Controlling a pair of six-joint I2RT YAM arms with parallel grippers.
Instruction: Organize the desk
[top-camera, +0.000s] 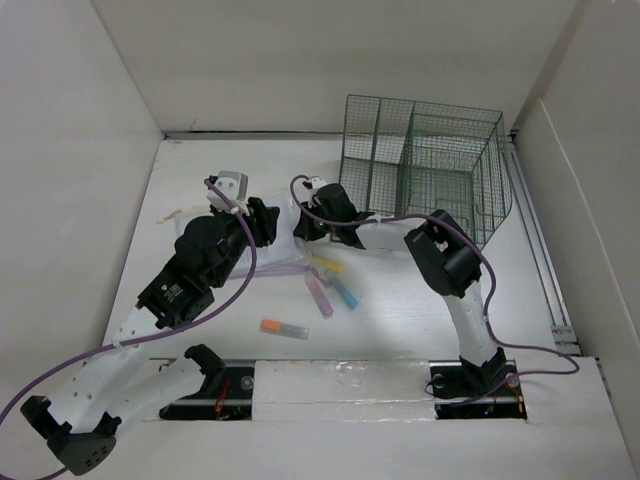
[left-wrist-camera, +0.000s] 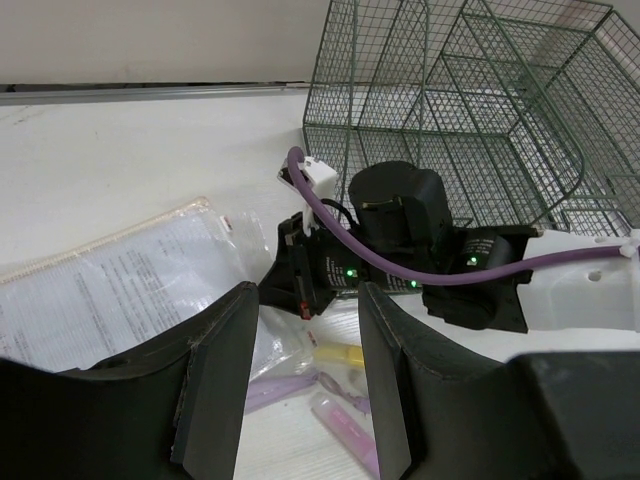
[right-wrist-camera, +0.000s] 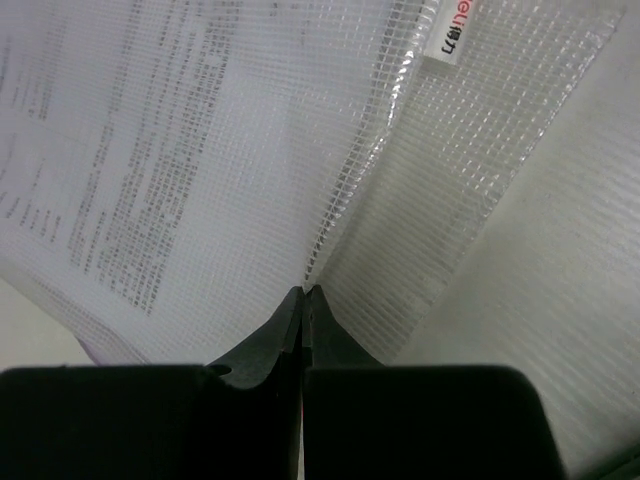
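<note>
The white desk (top-camera: 400, 300) holds a clear mesh document pouch (top-camera: 186, 230) with a printed sheet inside, lying under my left arm. It also shows in the left wrist view (left-wrist-camera: 110, 280) and fills the right wrist view (right-wrist-camera: 200, 150). My right gripper (top-camera: 305, 228) (right-wrist-camera: 305, 292) is shut on the pouch's edge, its jaws pressed together on the mesh. My left gripper (top-camera: 265, 222) (left-wrist-camera: 308, 296) is open and empty, hovering high above the pouch's right end, facing the right gripper. Yellow (top-camera: 328, 265), pink (top-camera: 320, 297), blue (top-camera: 345, 293) and orange (top-camera: 284, 328) highlighters lie near the front.
A green wire-mesh organizer basket (top-camera: 425, 160) (left-wrist-camera: 460, 110) stands at the back right, just behind the right wrist. White panels wall the desk on three sides. Purple cables loop off both arms. The yellow highlighter (left-wrist-camera: 345, 354) and pink highlighter (left-wrist-camera: 345, 425) lie under my left fingers.
</note>
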